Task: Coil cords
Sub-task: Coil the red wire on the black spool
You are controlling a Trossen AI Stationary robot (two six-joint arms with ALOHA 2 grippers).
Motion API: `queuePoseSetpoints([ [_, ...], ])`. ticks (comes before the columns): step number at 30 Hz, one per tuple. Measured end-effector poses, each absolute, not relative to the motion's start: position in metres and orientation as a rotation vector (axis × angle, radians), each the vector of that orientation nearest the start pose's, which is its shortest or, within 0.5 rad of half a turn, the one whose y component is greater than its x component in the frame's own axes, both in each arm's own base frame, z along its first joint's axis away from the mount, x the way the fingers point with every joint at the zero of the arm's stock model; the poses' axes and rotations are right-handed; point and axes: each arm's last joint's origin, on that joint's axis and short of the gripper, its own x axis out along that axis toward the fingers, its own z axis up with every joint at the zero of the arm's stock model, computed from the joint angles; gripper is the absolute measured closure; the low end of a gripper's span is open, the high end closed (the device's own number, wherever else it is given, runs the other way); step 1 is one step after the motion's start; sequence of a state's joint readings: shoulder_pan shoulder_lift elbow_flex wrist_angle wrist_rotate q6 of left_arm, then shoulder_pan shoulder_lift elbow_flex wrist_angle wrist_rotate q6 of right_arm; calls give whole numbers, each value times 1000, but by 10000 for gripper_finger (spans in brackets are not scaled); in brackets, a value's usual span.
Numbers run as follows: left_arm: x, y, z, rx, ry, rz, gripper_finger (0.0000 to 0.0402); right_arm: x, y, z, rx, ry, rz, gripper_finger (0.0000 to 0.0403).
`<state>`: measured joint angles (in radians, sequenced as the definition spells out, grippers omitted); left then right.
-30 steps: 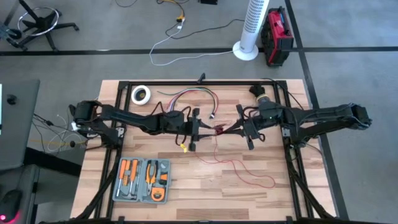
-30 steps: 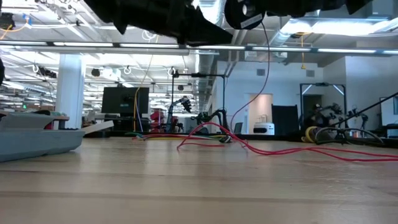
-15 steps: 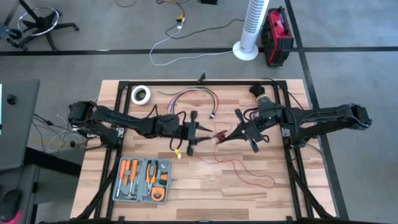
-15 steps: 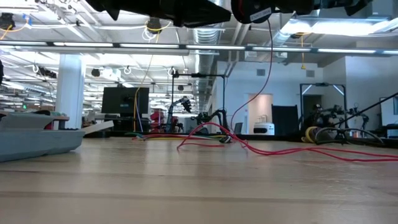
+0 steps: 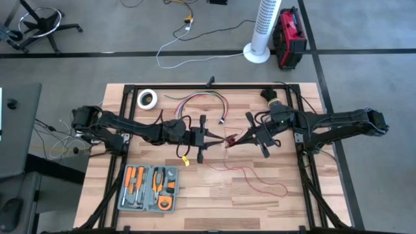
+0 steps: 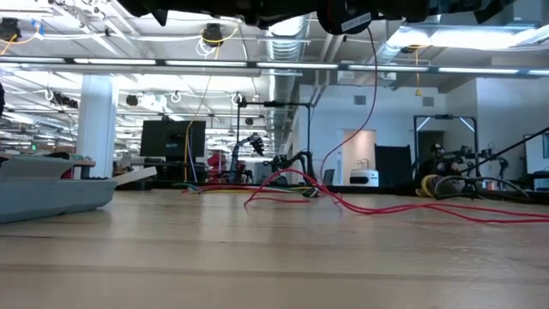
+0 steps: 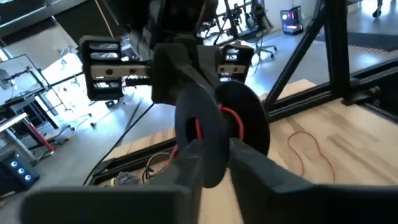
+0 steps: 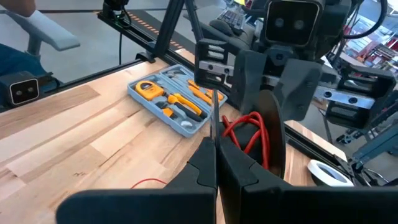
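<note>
The cord is a thin red wire (image 5: 253,177). Part of it is wound on a black round spool (image 7: 217,124), and the rest trails in loose loops over the table (image 6: 377,209). Above the table's middle, my left gripper (image 5: 213,138) is open at the spool. My right gripper (image 5: 242,139) faces it from close by and is shut on the spool's rim. From there a strand hangs down to the table (image 6: 367,94). My left gripper has the spool's near rim (image 7: 208,158) between its two fingers, coming level from the table's left. The spool is lifted clear of the table, with red turns (image 7: 231,118) showing between its two discs. My right gripper pinches the spool's rim between its shut fingertips, coming level from the table's right. The loose wire hangs slack to the table.
A grey tray of orange-handled tools (image 5: 148,188) sits near the front left. A white tape roll (image 5: 147,99) and a bundle of coloured wires (image 5: 201,99) lie at the far side. Black frame rails (image 5: 123,123) run along the table's edges.
My left gripper has turned about its wrist without the spool and moved a little toward the table's right. My right gripper has shifted slightly toward it, still shut on the spool. Both have risen a little. The loops on the table have stayed put.
</note>
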<state>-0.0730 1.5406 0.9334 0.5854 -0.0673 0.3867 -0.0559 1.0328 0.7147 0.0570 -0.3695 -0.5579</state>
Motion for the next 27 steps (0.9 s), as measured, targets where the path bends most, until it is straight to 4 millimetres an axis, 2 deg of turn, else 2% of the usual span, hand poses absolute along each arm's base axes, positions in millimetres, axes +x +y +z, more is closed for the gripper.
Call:
queuePoseSetpoints([
  [2,343,-23,275,398,19,-6,392,228,-2,286,-495,160,374,401],
  [11,343,-21,276,392,16,10,400,228,-2,286,-495,159,373,397],
  [18,342,-21,276,382,44,179,401,230,-6,289,-452,176,240,346],
  [27,342,-19,276,329,55,244,401,228,-10,289,-410,226,90,300],
])
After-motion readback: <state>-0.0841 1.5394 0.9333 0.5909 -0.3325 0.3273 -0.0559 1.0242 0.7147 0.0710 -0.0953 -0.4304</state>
